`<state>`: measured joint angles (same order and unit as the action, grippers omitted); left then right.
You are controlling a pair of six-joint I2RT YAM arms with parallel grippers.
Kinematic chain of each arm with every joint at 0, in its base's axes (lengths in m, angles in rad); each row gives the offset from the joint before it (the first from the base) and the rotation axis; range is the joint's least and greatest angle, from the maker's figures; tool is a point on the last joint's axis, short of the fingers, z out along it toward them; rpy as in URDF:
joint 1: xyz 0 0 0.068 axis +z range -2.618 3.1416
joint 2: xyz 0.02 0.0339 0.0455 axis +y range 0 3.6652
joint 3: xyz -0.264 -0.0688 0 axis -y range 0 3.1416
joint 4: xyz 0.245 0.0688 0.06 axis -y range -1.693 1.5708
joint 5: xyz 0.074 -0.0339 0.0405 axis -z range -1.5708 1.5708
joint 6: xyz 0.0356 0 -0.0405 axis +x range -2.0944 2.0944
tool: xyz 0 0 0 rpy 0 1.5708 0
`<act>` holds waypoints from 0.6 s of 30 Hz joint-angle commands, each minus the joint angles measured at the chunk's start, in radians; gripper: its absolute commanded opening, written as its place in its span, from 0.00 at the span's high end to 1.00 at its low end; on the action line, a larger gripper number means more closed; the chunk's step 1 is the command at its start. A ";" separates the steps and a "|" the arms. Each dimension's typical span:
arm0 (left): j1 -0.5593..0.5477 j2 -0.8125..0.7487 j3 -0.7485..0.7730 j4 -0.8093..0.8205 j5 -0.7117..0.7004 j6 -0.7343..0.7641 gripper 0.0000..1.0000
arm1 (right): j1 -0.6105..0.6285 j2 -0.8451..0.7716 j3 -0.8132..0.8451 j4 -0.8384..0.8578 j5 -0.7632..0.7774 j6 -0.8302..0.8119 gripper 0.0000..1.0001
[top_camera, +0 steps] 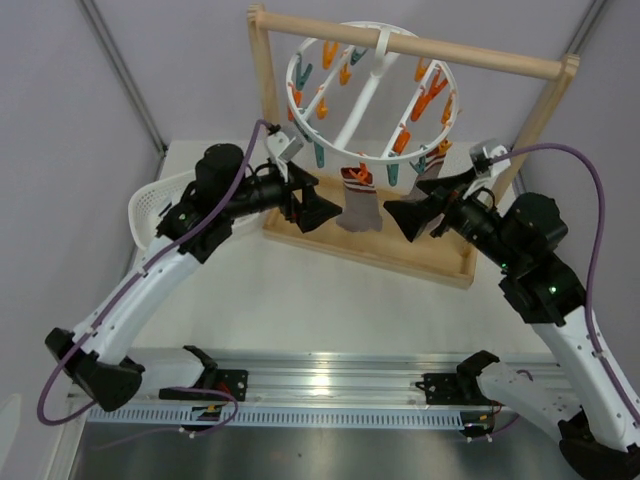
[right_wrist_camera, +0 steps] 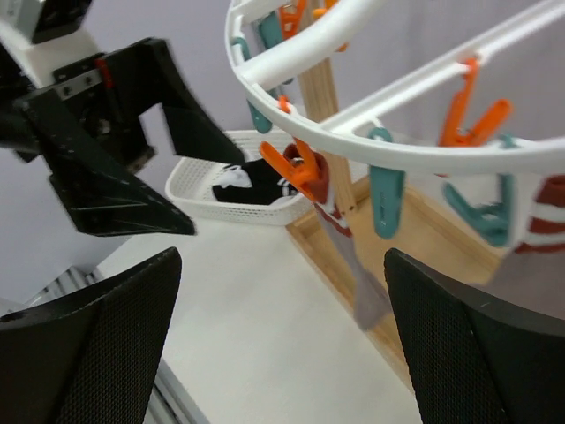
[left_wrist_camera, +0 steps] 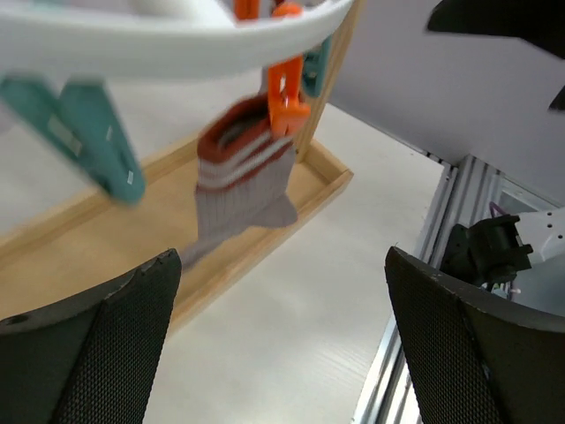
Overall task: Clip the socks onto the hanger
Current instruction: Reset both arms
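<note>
The hanger [top_camera: 300,95] is a white ring hung from a wooden bar. One taupe sock [top_camera: 358,207] dangles from an orange clip [left_wrist_camera: 284,88] at the ring's near rim, cuff up. In the left wrist view this sock [left_wrist_camera: 243,181] hangs free ahead of the fingers. A second sock [right_wrist_camera: 543,221] hangs further right, its striped cuff and part of its grey leg showing. My left gripper [top_camera: 318,210] stands open just left of the first sock, not touching it. My right gripper [top_camera: 405,215] stands open just right of it, nothing between its fingers.
The wooden frame rack [top_camera: 420,262] has a tray base under the ring. A white mesh basket [right_wrist_camera: 199,201] holding black socks [right_wrist_camera: 252,181] sits at the left. Teal clips [left_wrist_camera: 88,132] dangle from the rim. A metal rail [top_camera: 330,385] runs along the near edge.
</note>
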<state>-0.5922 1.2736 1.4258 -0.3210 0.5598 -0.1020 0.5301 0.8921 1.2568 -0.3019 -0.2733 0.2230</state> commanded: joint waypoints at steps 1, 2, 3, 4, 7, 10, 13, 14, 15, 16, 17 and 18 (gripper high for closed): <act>0.005 -0.152 -0.066 -0.090 -0.207 -0.089 0.00 | 0.001 -0.079 -0.002 -0.089 0.164 -0.034 0.01; 0.003 -0.186 -0.105 -0.105 -0.248 -0.102 0.00 | 0.001 -0.116 -0.003 -0.104 0.195 -0.040 0.00; 0.005 -0.257 -0.129 -0.140 -0.291 -0.114 0.00 | 0.001 -0.136 -0.005 -0.118 0.254 -0.050 0.00; 0.005 -0.295 -0.151 -0.165 -0.398 -0.145 0.00 | 0.001 -0.153 -0.007 -0.153 0.294 -0.057 0.00; 0.002 -0.444 -0.247 -0.284 -0.553 -0.186 0.01 | 0.001 -0.231 -0.026 -0.212 0.456 -0.071 0.00; 0.003 -0.619 -0.385 -0.361 -0.690 -0.217 0.00 | 0.001 -0.318 -0.056 -0.272 0.580 -0.088 0.00; 0.002 -0.762 -0.510 -0.403 -0.782 -0.234 0.01 | 0.001 -0.418 -0.089 -0.309 0.647 -0.105 0.01; 0.003 -0.857 -0.530 -0.424 -0.845 -0.237 0.01 | 0.001 -0.444 -0.099 -0.318 0.664 -0.115 0.00; 0.002 -0.903 -0.588 -0.434 -0.872 -0.237 0.01 | 0.001 -0.471 -0.111 -0.330 0.683 -0.119 0.00; 0.002 -0.945 -0.605 -0.441 -0.902 -0.235 0.01 | 0.001 -0.523 -0.138 -0.335 0.698 -0.123 0.01; 0.003 -1.021 -0.617 -0.455 -0.929 -0.238 0.00 | 0.002 -0.550 -0.155 -0.339 0.723 -0.131 0.00; 0.003 -1.052 -0.640 -0.460 -0.969 -0.238 0.00 | 0.002 -0.574 -0.174 -0.344 0.735 -0.140 0.00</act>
<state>-0.5926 0.3122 0.8295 -0.7250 -0.2283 -0.3088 0.5301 0.3779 1.1240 -0.5949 0.3435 0.1257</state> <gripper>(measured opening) 0.994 0.993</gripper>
